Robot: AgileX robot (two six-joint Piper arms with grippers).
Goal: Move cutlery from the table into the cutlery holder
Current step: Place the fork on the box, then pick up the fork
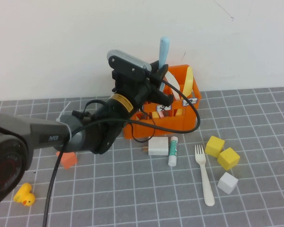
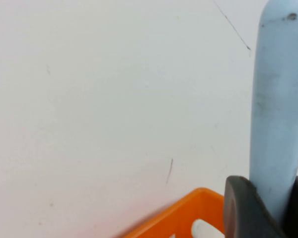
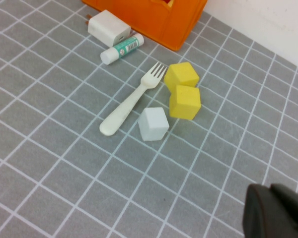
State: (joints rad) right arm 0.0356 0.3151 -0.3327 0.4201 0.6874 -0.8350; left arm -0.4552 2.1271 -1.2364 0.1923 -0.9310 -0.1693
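Left claw (image 1: 157, 71) poised above the rear of the cutlery holder (image 1: 149, 130), clamped on the lower part of the pale blue utensil (image 1: 163, 51). Handle end up, rounded tip pointing at the ceiling; held upright presumably so that the hidden working end can drop straight into a compartment rather than catch on a divider. In the left wrist view, dark fingers (image 2: 243, 208) pressed against both sides of the blue shaft (image 2: 279, 114), with the holder's orange rim (image 2: 188, 210) just below. Exactly which compartment lies beneath, hard to tell: arm and claw body block that part of the holder from the high camera.

Cream-white fork (image 1: 204, 176) flat on the counter (image 1: 132, 198), in front of the holder and to its right, tines pointing toward the holder, so not yet dealt with. Beside the fork's tines, two yellow cubes (image 1: 221, 152); beside its handle, a white cube (image 1: 227, 182). Between fork and holder front, the white-and-green tube (image 1: 173, 150) and a white charger (image 1: 157, 146), both just clear of the holder.

Right claw (image 3: 275, 210) high over the counter, well to the front-right of the holder, looking down at the fork (image 3: 131, 101); only a dark edge visible, but closed. Judged parked, or waiting its turn for the fork.
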